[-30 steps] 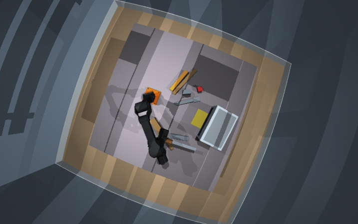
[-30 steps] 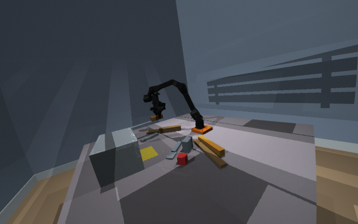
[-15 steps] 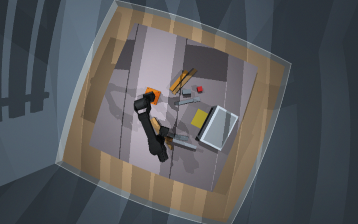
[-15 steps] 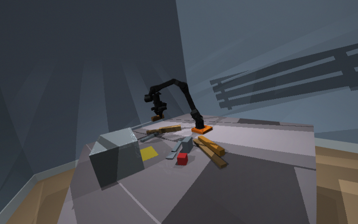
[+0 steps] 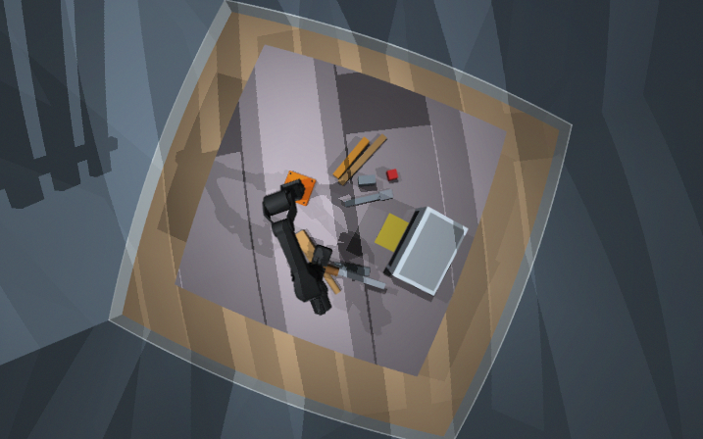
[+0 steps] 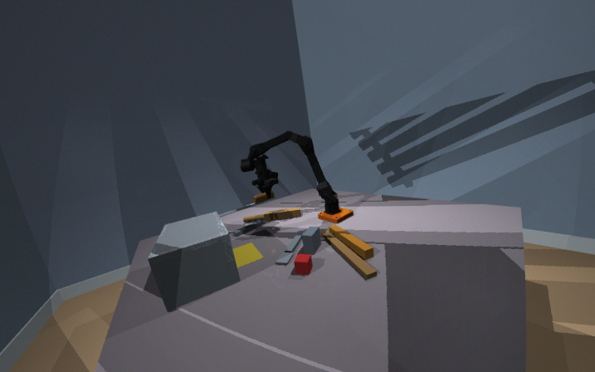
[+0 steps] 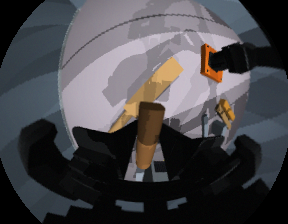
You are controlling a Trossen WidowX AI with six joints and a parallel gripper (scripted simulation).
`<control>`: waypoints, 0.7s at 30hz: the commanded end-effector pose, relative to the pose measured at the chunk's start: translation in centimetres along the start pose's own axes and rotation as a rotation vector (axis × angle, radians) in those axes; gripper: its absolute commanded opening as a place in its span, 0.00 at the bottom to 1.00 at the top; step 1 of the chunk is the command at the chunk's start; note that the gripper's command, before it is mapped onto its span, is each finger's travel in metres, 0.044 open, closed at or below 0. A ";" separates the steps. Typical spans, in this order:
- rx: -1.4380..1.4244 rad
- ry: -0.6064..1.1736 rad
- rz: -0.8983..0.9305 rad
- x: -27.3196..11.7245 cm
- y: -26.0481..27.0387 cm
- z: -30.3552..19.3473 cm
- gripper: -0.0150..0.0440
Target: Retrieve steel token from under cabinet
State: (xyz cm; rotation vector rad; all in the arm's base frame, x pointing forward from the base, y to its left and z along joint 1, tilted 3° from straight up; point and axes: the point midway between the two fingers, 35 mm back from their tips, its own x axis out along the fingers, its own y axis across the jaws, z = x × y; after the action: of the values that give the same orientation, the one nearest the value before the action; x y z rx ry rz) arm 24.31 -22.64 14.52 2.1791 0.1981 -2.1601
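Observation:
The cabinet (image 5: 428, 252) (image 6: 197, 267) stands with the yellow marked area (image 5: 392, 232) (image 6: 247, 255) on the table in front of it. The steel token is not visible in any view. My gripper (image 5: 329, 268) (image 6: 268, 194) (image 7: 148, 123) is shut on the brown handle (image 7: 151, 124) of a tool with a long grey blade (image 5: 367, 280). The tool is held above the table, off to one side of the marked area. Its blade extends toward the cabinet side in the top view, with its tip short of the cabinet.
A grey strip (image 6: 249, 227) lies near the held tool. A tan wooden piece (image 5: 305, 244) (image 6: 286, 213) (image 7: 157, 80) lies beside the arm. A long grey piece (image 5: 367, 198), a grey block (image 5: 367, 179) (image 6: 310, 240), a red cube (image 5: 392, 174) (image 6: 303, 264) and an orange bar (image 5: 351, 158) (image 6: 351, 242) lie farther off.

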 end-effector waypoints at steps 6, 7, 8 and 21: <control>0.003 0.023 0.019 0.0 -0.4 -0.1 0.25; 0.003 0.023 0.019 0.0 -0.5 -0.1 0.25; 0.003 0.024 0.019 0.1 -0.5 -0.1 0.25; 0.004 0.027 0.021 0.9 -1.2 -0.1 0.25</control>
State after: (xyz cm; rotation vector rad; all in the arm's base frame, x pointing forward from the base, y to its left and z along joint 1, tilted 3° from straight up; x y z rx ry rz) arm 24.08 -21.55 13.21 2.1819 0.1909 -2.1536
